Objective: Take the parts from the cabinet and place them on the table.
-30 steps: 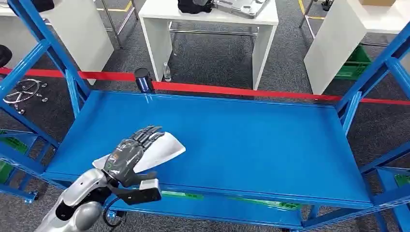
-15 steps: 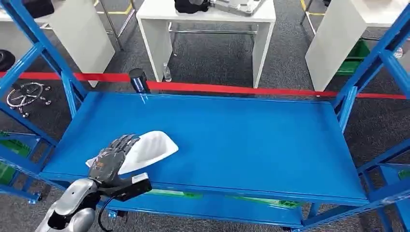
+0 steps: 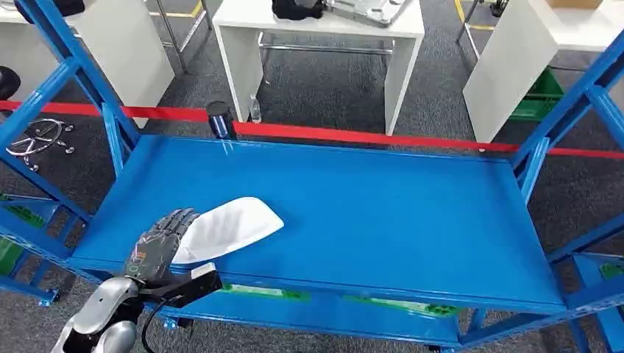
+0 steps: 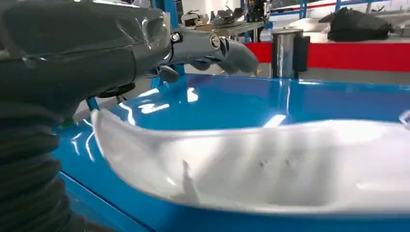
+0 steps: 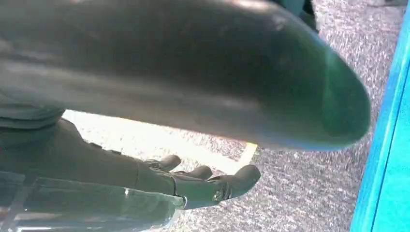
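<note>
White part (image 3: 229,228) lies on the blue shelf (image 3: 383,213) of the cabinet near its front-left corner, with its near end beside the left hand (image 3: 158,246). That hand reaches in from below over the shelf's front edge, palm down, fingers (image 3: 176,220) extended in the air above the shelf, beside and clear of the part. Right hand (image 5: 193,186) hangs beside the cabinet above the carpet, fingers loosely curled, holding nothing.
</note>
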Robot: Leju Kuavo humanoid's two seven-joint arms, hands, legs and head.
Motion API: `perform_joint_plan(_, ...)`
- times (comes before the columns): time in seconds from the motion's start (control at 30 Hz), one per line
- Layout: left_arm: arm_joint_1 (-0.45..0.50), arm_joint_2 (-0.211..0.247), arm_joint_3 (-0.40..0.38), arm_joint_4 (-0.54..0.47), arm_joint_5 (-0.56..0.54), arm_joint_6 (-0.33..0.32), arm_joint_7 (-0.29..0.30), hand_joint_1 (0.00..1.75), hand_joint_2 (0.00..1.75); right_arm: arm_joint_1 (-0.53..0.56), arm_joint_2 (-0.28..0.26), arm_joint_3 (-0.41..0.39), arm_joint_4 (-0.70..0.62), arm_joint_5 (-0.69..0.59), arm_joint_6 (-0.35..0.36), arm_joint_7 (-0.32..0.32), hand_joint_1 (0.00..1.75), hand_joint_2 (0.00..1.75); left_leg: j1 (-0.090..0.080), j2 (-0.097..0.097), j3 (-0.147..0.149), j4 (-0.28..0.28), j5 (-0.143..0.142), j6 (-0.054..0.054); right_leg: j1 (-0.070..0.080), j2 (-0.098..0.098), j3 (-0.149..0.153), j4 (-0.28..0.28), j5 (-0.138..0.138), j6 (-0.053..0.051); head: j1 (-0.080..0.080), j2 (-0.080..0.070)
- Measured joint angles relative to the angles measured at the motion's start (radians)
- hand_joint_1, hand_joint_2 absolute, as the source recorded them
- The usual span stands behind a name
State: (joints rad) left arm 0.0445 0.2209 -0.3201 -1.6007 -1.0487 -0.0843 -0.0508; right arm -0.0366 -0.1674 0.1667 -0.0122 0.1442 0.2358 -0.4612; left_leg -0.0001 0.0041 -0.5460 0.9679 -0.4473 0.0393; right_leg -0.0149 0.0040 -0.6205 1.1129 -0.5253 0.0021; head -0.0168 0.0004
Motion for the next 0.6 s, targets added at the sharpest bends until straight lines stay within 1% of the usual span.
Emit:
perform_joint_plan(0.03,0.002,-0.002,0.001,0.0,-0.004,-0.003,0.004,0.0,1.75,0.0,-0.001,0.003,0.0,0.0,0.0,0.0,0.0,0.0,-0.001,0.0,-0.002,0.0,0.0,0.0,0.0,0.0,-0.037,0.08,-0.033,-0.003,0.0,0.0)
perform_joint_plan(0.07,0.004,-0.004,0.002,0.0,-0.01,-0.007,0.005,0.0,1.75,0.001,-0.002,0.005,0.001,-0.002,0.0,0.0,0.0,0.0,-0.003,0.0,-0.004,0.001,0.0,0.001,-0.001,0.0,-0.072,0.155,-0.059,-0.003,0.0,0.0)
perform_joint_plan(0.1,0.006,-0.005,0.003,0.001,-0.011,-0.009,0.007,0.0,1.75,0.001,-0.002,0.007,0.001,-0.003,0.0,0.0,0.0,0.0,-0.003,0.0,-0.005,0.002,0.0,0.001,-0.001,0.0,-0.094,0.203,-0.069,0.003,0.0,0.0)
perform_joint_plan(0.13,0.007,-0.006,0.006,0.002,-0.018,-0.01,0.011,0.0,1.75,0.001,-0.002,0.01,0.001,-0.003,0.0,0.0,0.0,0.0,-0.003,0.0,-0.004,0.003,0.0,0.0,-0.001,0.0,-0.087,0.19,-0.058,0.012,0.0,0.0)
perform_joint_plan(0.17,0.008,-0.006,0.01,0.003,-0.023,-0.011,0.014,0.0,1.75,0.001,-0.002,0.011,0.001,-0.003,0.0,0.0,0.0,0.0,-0.003,-0.001,-0.004,0.005,-0.001,-0.001,-0.003,0.0,-0.055,0.129,-0.03,0.024,0.0,0.0)
perform_joint_plan(0.2,0.008,-0.008,0.014,0.003,-0.027,-0.011,0.016,0.0,1.75,0.0,-0.004,0.012,0.001,-0.003,0.0,0.0,0.0,0.0,-0.002,-0.002,-0.005,0.01,-0.003,-0.004,-0.006,-0.001,-0.011,0.039,0.006,0.035,0.0,0.0)
perform_joint_plan(0.23,0.007,-0.008,0.018,0.003,-0.029,-0.011,0.016,0.0,1.75,0.0,-0.005,0.013,0.001,-0.004,0.0,0.0,0.0,0.0,-0.002,-0.003,-0.005,0.017,-0.007,-0.009,-0.009,-0.004,0.039,-0.058,0.04,0.043,0.0,0.0)
perform_joint_plan(0.27,0.008,-0.008,0.023,0.003,-0.029,-0.011,0.017,0.0,1.75,-0.001,-0.005,0.013,0.001,-0.004,0.0,0.0,0.0,0.0,-0.005,-0.003,-0.009,0.024,-0.011,-0.015,-0.009,-0.007,0.057,-0.103,0.04,0.032,0.0,0.0)
perform_joint_plan(0.3,0.007,-0.009,0.028,0.003,-0.031,-0.011,0.02,0.0,1.75,0.0,-0.005,0.015,0.001,-0.006,0.0,0.0,0.0,0.0,-0.011,-0.004,-0.013,0.032,-0.016,-0.021,-0.006,-0.003,0.057,-0.108,0.046,0.017,-0.002,0.0)
perform_joint_plan(0.37,0.007,-0.01,0.033,0.003,-0.035,-0.01,0.021,0.0,1.75,0.0,-0.005,0.021,0.002,-0.006,0.0,0.0,0.0,0.0,-0.009,-0.004,-0.014,0.029,-0.013,-0.026,-0.001,-0.003,0.054,-0.102,0.046,0.005,-0.002,0.0)
perform_joint_plan(0.4,0.007,-0.011,0.036,0.003,-0.039,-0.01,0.022,0.0,1.75,0.0,-0.005,0.023,0.002,-0.006,0.0,0.0,0.0,0.0,-0.008,-0.004,-0.015,0.03,-0.013,-0.028,-0.001,-0.003,0.054,-0.103,0.048,0.001,-0.001,0.0)
perform_joint_plan(0.43,0.007,-0.011,0.039,0.003,-0.04,-0.01,0.022,0.0,1.75,0.0,-0.003,0.026,0.002,-0.006,0.0,0.0,0.0,0.0,-0.005,-0.005,-0.02,0.037,-0.019,-0.032,-0.012,-0.002,0.061,-0.107,0.051,-0.005,0.0,0.0)
perform_joint_plan(0.47,0.007,-0.012,0.043,0.003,-0.041,-0.01,0.022,0.0,1.75,-0.001,-0.005,0.029,0.002,-0.006,0.0,-0.001,0.0,0.0,-0.004,-0.004,-0.032,0.062,-0.042,-0.04,-0.011,-0.002,0.062,-0.107,0.052,-0.009,-0.003,0.0)
perform_joint_plan(0.5,0.004,-0.013,0.046,0.003,-0.041,-0.01,0.022,0.0,1.75,-0.001,-0.005,0.029,0.002,-0.006,0.0,-0.002,0.0,0.0,-0.001,-0.005,-0.058,0.124,-0.08,-0.047,-0.011,-0.002,0.062,-0.107,0.052,-0.01,-0.008,0.0)
perform_joint_plan(0.53,0.004,-0.013,0.047,0.003,-0.041,-0.01,0.022,0.0,1.75,-0.001,-0.005,0.03,0.002,-0.006,0.0,-0.003,0.0,0.0,0.003,-0.005,-0.094,0.205,-0.118,-0.053,-0.01,-0.002,0.061,-0.107,0.052,-0.01,-0.007,0.0)
perform_joint_plan(0.57,0.004,-0.013,0.046,0.004,-0.042,-0.01,0.022,0.0,1.75,0.0,-0.005,0.032,0.002,-0.006,0.0,-0.004,0.0,0.0,0.005,-0.004,-0.136,0.294,-0.153,-0.056,-0.009,-0.002,0.06,-0.106,0.052,-0.01,-0.007,0.0)
perform_joint_plan(0.6,0.004,-0.014,0.045,0.005,-0.042,-0.012,0.022,0.0,1.75,0.0,-0.005,0.034,0.003,-0.006,0.0,-0.006,0.0,0.0,0.006,-0.004,-0.163,0.347,-0.166,-0.057,-0.008,-0.002,0.06,-0.106,0.052,-0.01,-0.007,0.0)
